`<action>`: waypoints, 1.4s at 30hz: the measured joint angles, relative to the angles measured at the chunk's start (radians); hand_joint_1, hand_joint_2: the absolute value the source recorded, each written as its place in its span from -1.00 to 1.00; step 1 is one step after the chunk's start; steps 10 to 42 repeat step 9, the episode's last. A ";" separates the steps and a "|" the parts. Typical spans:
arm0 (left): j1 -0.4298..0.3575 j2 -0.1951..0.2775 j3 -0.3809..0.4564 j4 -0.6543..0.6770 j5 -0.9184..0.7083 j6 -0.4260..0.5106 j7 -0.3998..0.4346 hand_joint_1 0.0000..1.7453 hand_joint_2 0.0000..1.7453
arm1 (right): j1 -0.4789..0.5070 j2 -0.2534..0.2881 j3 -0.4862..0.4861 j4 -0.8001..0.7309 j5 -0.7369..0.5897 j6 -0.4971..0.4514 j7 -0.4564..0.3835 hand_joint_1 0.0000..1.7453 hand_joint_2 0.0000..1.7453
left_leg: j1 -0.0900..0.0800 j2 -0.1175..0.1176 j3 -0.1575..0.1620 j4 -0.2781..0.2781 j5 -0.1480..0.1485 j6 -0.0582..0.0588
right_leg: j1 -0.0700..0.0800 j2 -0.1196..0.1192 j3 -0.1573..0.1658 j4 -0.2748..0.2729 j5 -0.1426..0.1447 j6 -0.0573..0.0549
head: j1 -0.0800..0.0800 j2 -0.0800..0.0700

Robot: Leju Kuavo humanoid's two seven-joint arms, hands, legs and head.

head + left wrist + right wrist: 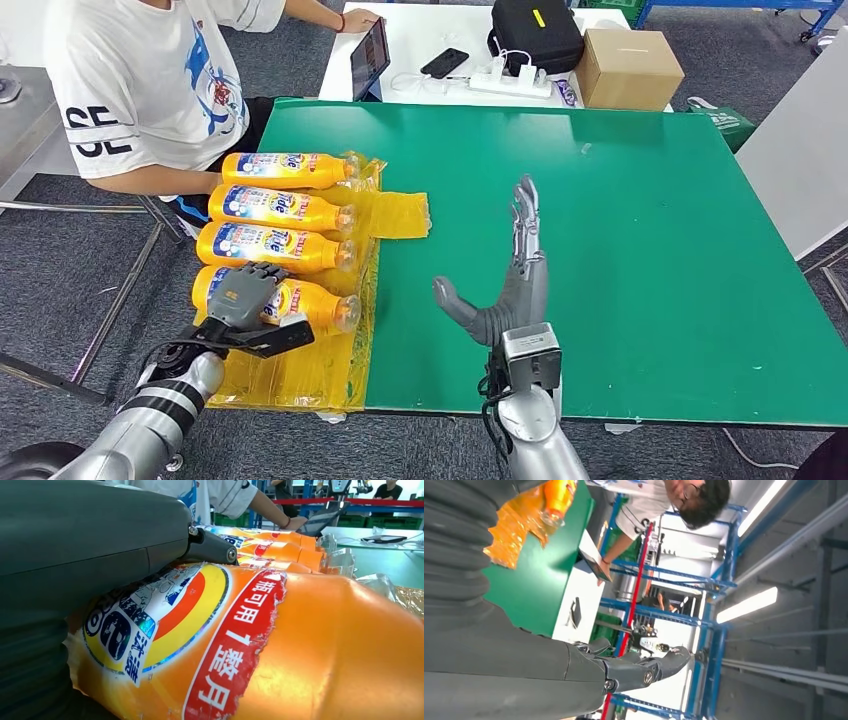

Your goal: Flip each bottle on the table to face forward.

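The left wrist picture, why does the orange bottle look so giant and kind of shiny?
In the left wrist view the camera sits right against the nearest bottle, so it looms huge, with soft glare on its orange plastic; the left hand beside it is blurred. The head view shows it normal-sized under even light.

Green table top [640, 250] fills the centre of the scene. Crinkled yellow plastic sheet [300, 370] covers its left edge, with one flap [405, 215] spread to the right over the green. Far side: white table [420, 40] bearing a tablet [370, 58] propped upright, a dark phone [444, 62], a white power strip [510, 82], a black case [536, 32] and a cardboard box [628, 68]. Far left: seated person in a white T-shirt [150, 80], one hand at the tablet.
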 joint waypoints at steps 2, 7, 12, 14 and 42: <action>-0.005 0.000 -0.007 0.007 0.000 0.000 0.000 1.00 1.00 | -0.001 0.000 0.002 0.012 0.000 0.000 0.000 -1.00 1.00 | 0.000 0.000 0.000 0.000 0.000 0.000 | 0.000 0.000 0.000 0.000 0.000 0.000 | 0.000 0.000; -0.012 0.000 -0.013 0.020 0.001 -0.001 0.000 1.00 1.00 | -0.005 0.000 0.004 0.031 0.000 0.005 0.003 -1.00 1.00 | 0.000 0.000 0.000 0.000 0.000 0.000 | 0.000 0.000 0.000 0.000 0.000 0.000 | 0.000 0.000; -0.013 0.000 -0.014 0.023 0.003 -0.005 0.001 1.00 1.00 | -0.006 0.000 0.004 0.035 -0.001 0.011 0.006 -1.00 1.00 | 0.000 0.000 0.000 0.000 0.000 0.000 | 0.000 0.000 0.000 0.000 0.000 0.000 | 0.000 0.000; -0.013 0.000 -0.014 0.023 0.003 -0.005 0.001 1.00 1.00 | -0.006 0.000 0.004 0.035 -0.001 0.011 0.006 -1.00 1.00 | 0.000 0.000 0.000 0.000 0.000 0.000 | 0.000 0.000 0.000 0.000 0.000 0.000 | 0.000 0.000; -0.013 0.000 -0.014 0.023 0.003 -0.005 0.001 1.00 1.00 | -0.006 0.000 0.004 0.035 -0.001 0.011 0.006 -1.00 1.00 | 0.000 0.000 0.000 0.000 0.000 0.000 | 0.000 0.000 0.000 0.000 0.000 0.000 | 0.000 0.000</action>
